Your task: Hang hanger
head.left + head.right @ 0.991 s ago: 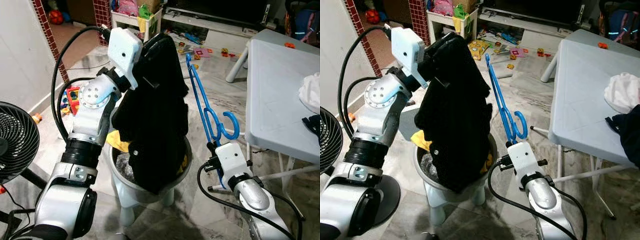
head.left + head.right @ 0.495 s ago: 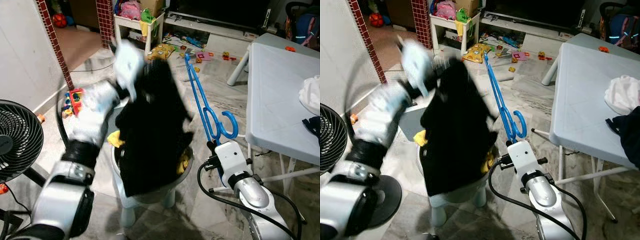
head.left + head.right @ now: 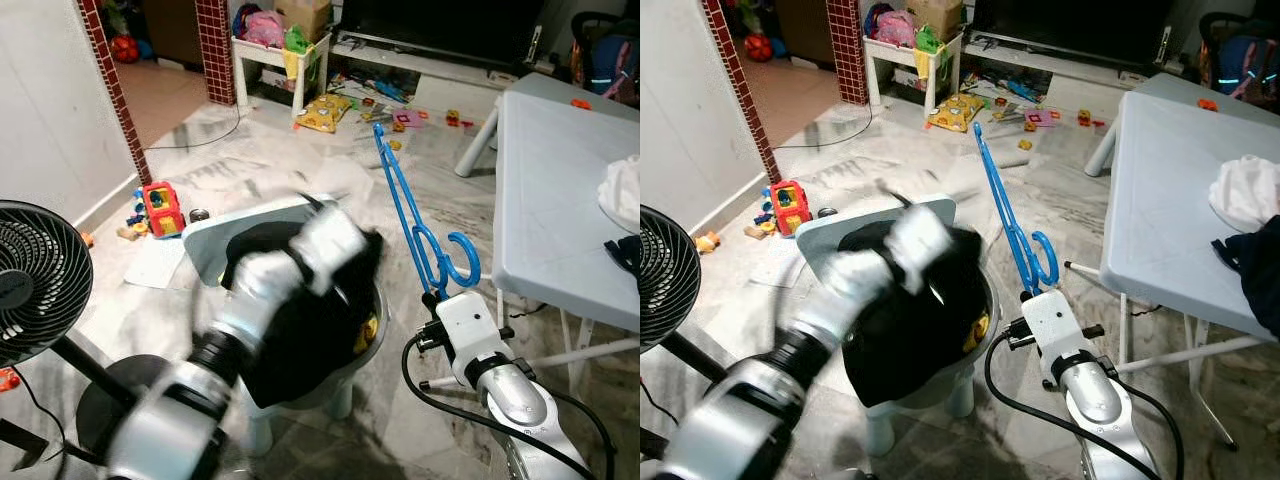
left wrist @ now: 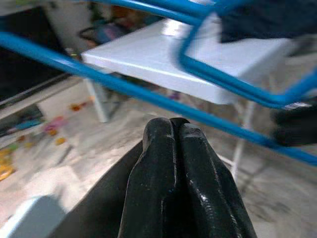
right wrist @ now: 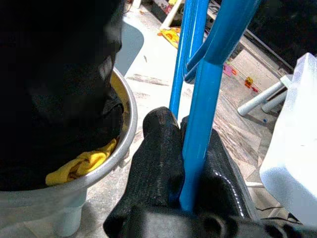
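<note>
A blue plastic hanger (image 3: 410,215) stands upright right of the basin, hook end low. My right gripper (image 5: 181,124) is shut on its bar just under the hook, above the white wrist housing (image 3: 460,325). A black garment (image 3: 300,340) is heaped in and draped over a metal basin (image 3: 990,300) on a small white stool. My left arm (image 3: 260,300) is motion-blurred low over that basin. In the left wrist view my left gripper (image 4: 171,124) has its fingers pressed together, dark cloth trails beneath them, and the hanger (image 4: 114,82) crosses just beyond. A yellow cloth (image 5: 81,166) lies under the garment.
A white folding table (image 3: 560,200) stands at the right with a white cloth (image 3: 622,185) on it. A black floor fan (image 3: 35,280) is at the left. A pale blue board (image 3: 215,240) leans behind the basin. Toys litter the floor farther off.
My left arm has swung down from head height to just above the basin, bringing the black garment down into a heap there. The right gripper and hanger have barely moved.
</note>
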